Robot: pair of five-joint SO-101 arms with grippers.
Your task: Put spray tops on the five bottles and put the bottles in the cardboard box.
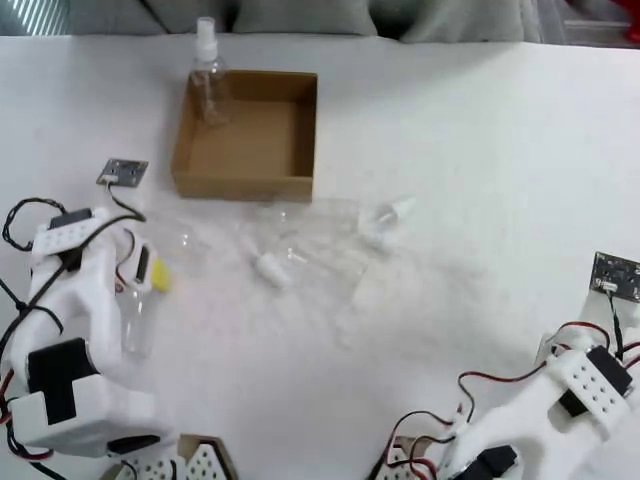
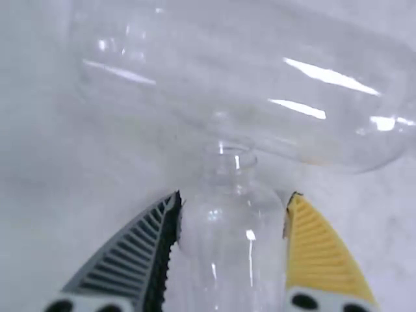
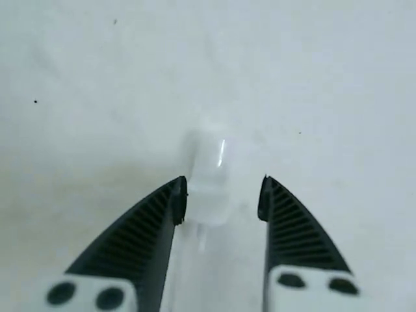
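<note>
Bottle [image 2: 227,250] in left end effector [image 2: 234,198]

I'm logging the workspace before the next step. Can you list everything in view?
cardboard box: one, brown, far side of the table, left of centre.
capped bottle: one, clear with a white top, upright in the box's back left corner.
loose bottles: clear, lying in front of the box; count hard to tell.
held bottle: one, clear, uncapped, in the left gripper.
loose spray tops: three, white, among the loose bottles.
flanked spray top: one, white, on the table between the right gripper's fingers.
small boards: two, dark, one near each arm.
table: one, white.
left gripper: grey and yellow, shut on the held bottle.
right gripper: black, open.
</note>
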